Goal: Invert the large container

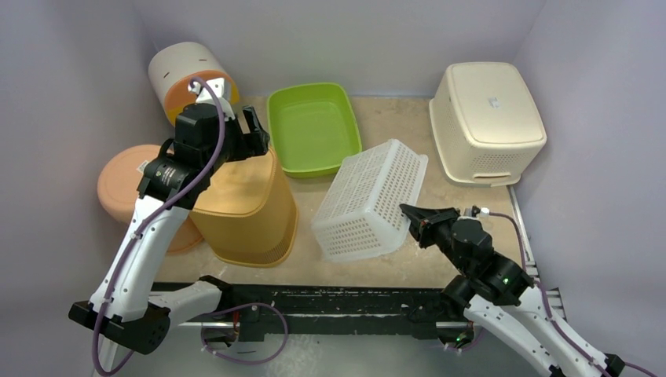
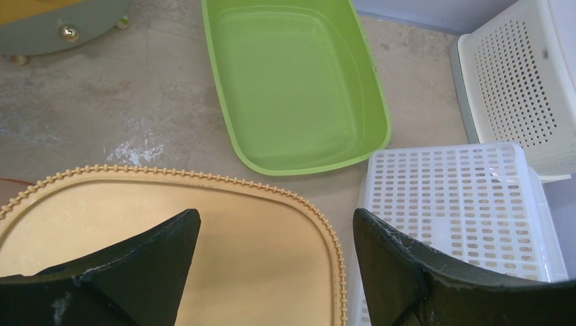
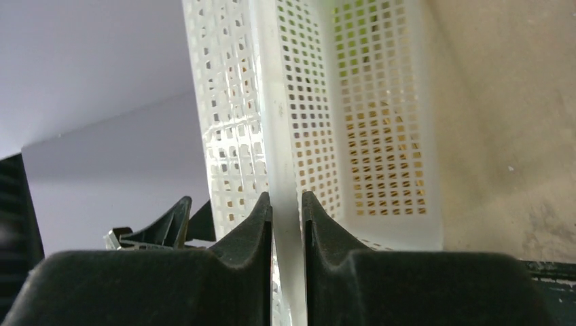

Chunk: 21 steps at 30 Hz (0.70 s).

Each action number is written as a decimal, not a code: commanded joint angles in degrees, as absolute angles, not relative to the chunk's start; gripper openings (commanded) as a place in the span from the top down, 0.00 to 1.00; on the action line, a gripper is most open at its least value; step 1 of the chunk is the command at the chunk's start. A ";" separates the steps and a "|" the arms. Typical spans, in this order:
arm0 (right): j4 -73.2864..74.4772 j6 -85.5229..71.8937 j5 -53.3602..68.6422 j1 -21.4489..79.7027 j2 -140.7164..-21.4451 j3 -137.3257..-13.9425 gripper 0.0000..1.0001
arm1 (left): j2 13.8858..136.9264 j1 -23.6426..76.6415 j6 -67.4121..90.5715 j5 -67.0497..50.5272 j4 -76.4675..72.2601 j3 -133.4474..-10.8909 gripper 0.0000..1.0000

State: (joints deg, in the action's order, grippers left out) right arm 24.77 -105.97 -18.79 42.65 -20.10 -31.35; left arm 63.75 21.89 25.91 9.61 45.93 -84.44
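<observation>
A white perforated basket (image 1: 369, 200) lies tilted in the middle of the table, its right edge raised. My right gripper (image 1: 412, 216) is shut on its rim; in the right wrist view the fingers (image 3: 255, 224) pinch the white rim (image 3: 282, 136) between them. A large yellow-orange bin (image 1: 243, 208) stands left of it with its flat beaded base (image 2: 170, 231) facing up. My left gripper (image 1: 228, 133) hovers open just above that base (image 2: 275, 214), holding nothing. The white basket also shows in the left wrist view (image 2: 462, 204).
A green tray (image 1: 314, 126) sits at the back centre. A cream basket (image 1: 487, 118) stands upside down at the back right. A round peach tub (image 1: 126, 188) is at the left, and a white-and-orange cylinder (image 1: 188, 78) lies behind it. Purple walls close in the table.
</observation>
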 commanded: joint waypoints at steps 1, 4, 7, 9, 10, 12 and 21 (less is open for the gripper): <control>46.00 -118.40 -20.32 42.80 -20.86 -30.53 0.99 | 63.16 22.16 25.48 9.46 43.65 -83.93 0.20; 51.32 -120.52 -22.07 42.80 -21.17 -30.34 0.96 | 62.69 22.16 25.33 9.82 44.01 -83.26 0.20; 54.04 -121.67 -23.17 42.82 -21.47 -30.11 0.90 | 62.30 22.22 25.27 10.19 44.50 -82.88 0.20; 55.26 -122.18 -23.71 42.80 -22.41 -30.58 0.85 | 62.18 22.16 25.29 10.30 44.65 -82.57 0.20; 55.74 -122.13 -24.10 42.80 -23.05 -31.10 0.83 | 62.22 22.17 25.35 10.28 44.77 -82.51 0.20; 56.69 -120.76 -25.26 42.80 -24.78 -32.42 0.80 | 62.24 22.18 25.46 10.17 44.66 -82.36 0.20; 60.30 -117.67 -25.78 42.80 -30.14 -35.44 0.69 | 62.78 22.23 25.58 9.96 44.11 -82.44 0.20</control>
State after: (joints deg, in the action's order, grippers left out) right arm 48.14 -119.72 -27.29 42.65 -28.34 -35.00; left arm 63.35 21.89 25.93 9.69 46.06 -82.56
